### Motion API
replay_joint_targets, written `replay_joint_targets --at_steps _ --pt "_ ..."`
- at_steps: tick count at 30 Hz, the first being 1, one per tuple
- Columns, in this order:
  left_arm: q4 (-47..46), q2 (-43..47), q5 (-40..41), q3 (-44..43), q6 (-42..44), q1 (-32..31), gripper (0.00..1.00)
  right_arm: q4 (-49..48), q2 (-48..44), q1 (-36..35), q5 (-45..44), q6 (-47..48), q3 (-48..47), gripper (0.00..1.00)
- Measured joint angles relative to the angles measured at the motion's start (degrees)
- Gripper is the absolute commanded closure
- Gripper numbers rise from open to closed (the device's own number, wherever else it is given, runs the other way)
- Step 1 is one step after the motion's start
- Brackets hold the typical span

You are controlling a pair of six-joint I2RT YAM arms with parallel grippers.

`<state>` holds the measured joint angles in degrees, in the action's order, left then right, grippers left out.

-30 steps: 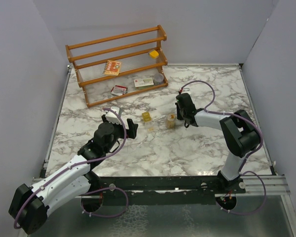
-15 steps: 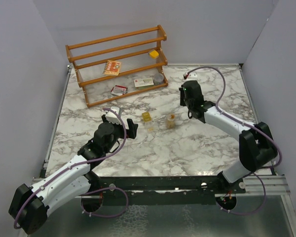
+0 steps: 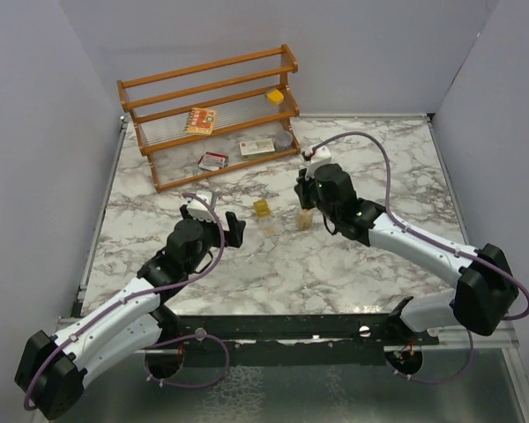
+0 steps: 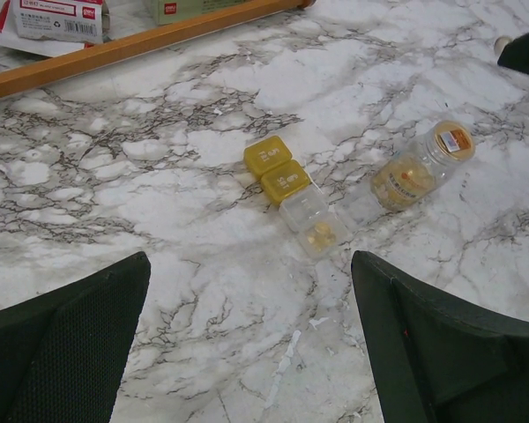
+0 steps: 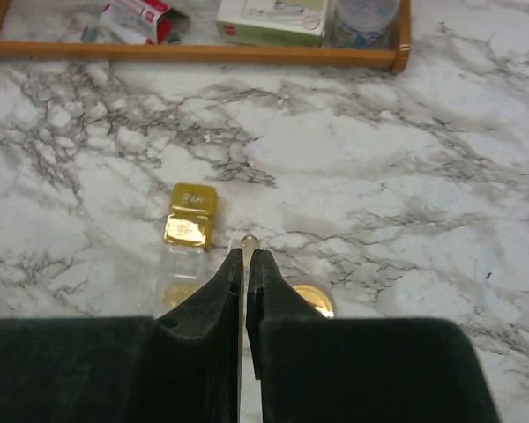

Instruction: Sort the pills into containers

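The round amber jar (image 3: pixel 305 218) stands mid-table with its lid on; it also shows in the left wrist view (image 4: pixel 419 167) and the right wrist view (image 5: pixel 313 300). The squarish yellow box (image 3: pixel 261 208) lies left of it; it has two yellow lids (image 4: pixel 278 172) and an open clear compartment (image 4: pixel 313 225) holding yellowish pills. My right gripper (image 3: pixel 307 189) hovers above the jar, between jar and box, shut on a small pale pill (image 5: pixel 249 241) that pokes out at its tips (image 5: pixel 247 256). My left gripper (image 4: pixel 251 344) is open and empty, near side of the box.
A wooden rack (image 3: pixel 212 115) stands at the back left with card packets (image 3: pixel 257 147), a round grey tin (image 3: pixel 284 138) and a yellow item (image 3: pixel 275 96) on it. Its front rail (image 5: pixel 194 51) lies beyond the box.
My right arm has stretched out and its gripper has swung left and nearer, from right of the jar to above it. The left arm, jar and box have not moved.
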<state>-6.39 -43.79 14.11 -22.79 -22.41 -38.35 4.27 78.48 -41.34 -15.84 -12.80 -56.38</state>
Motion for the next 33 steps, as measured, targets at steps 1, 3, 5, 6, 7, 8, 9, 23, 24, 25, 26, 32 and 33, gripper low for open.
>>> replay_joint_targets --at_steps 1,3,5,6,7,8,9,23,24,25,26,32,33 --pt "0.13 0.17 0.15 0.0 -0.02 0.0 0.01 0.02 -0.04 -1.01 0.0 0.0 0.37 0.98" --pt "0.52 0.68 0.52 0.0 -0.02 0.0 0.01 0.07 -0.04 -3.06 0.0 0.0 1.36 0.98" --pt "0.7 1.14 0.74 0.0 -0.04 0.0 0.01 0.48 0.46 -4.94 -0.02 -0.04 2.19 0.98" --pt "0.85 1.31 0.92 0.0 -0.07 0.0 0.01 0.52 0.85 -5.53 0.0 -0.04 2.23 0.98" --pt "0.98 1.42 1.01 0.0 -0.09 0.0 0.01 0.52 1.4 -6.08 0.0 -0.07 2.23 0.98" --pt "1.07 1.51 1.11 0.0 -0.11 -0.02 0.01 0.52 2.16 -6.8 0.0 -0.07 2.25 0.98" --pt "1.2 1.6 1.38 0.0 -0.17 0.0 0.01 0.52 2.82 -7.39 0.0 -0.07 2.27 0.98" --pt "1.75 1.86 2.84 0.0 -0.48 0.0 0.01 0.11 13.77 -10.47 2.05 -1.53 2.34 0.98" --pt "1.75 1.84 2.95 0.0 -0.48 0.0 0.01 0.07 14.51 -10.47 2.29 -1.62 2.34 0.98" --pt "1.75 1.84 3.04 0.0 -0.48 0.0 0.01 0.07 14.99 -10.47 2.47 -1.75 2.34 0.98" --pt "1.77 1.81 3.13 0.0 -0.48 0.0 0.01 0.04 15.72 -10.47 2.8 -1.97 2.34 0.98" --pt "1.77 1.49 3.37 0.0 -0.48 0.0 0.01 -0.39 16.85 -10.47 4.09 -2.08 2.32 0.97" --pt "1.77 1.46 3.37 0.0 -0.48 -0.02 0.01 -0.48 17.03 -10.47 4.22 -2.08 2.27 0.97"
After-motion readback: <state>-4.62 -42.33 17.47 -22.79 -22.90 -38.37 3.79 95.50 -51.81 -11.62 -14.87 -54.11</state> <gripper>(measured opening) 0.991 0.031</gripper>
